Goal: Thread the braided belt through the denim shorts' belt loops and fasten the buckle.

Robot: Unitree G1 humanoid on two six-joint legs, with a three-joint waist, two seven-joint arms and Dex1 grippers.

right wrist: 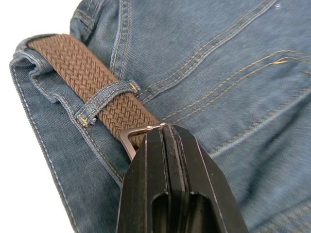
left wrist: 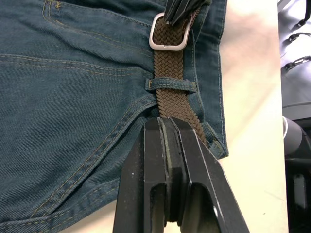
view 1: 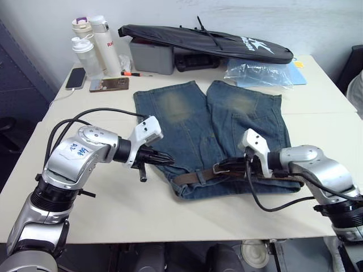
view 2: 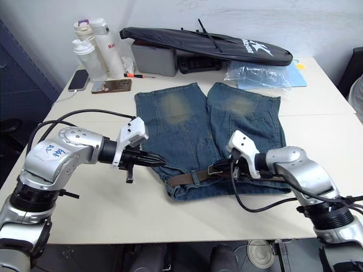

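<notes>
shorts [view 1: 227, 130]: lay flat mid-table, waistband toward robot
belt [left wrist: 172, 92]: ran along waistband, under at least one loop [left wrist: 171, 84]
buckle [left wrist: 167, 34]: on waistband, apparently not yet fastened
right gripper [right wrist: 163, 133]: pressed together at buckle
left gripper [left wrist: 167, 126]: pressed together, beside belt near shorts' left edge

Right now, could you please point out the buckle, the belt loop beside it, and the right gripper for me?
buckle [left wrist: 167, 33]: left wrist view, on the braid framed by the silver frame.
belt loop [left wrist: 171, 85]: left wrist view, middle of the denim strip crossing the braided belt.
right gripper [view 1: 222, 168]: left eye view, at its fingertips.
</notes>
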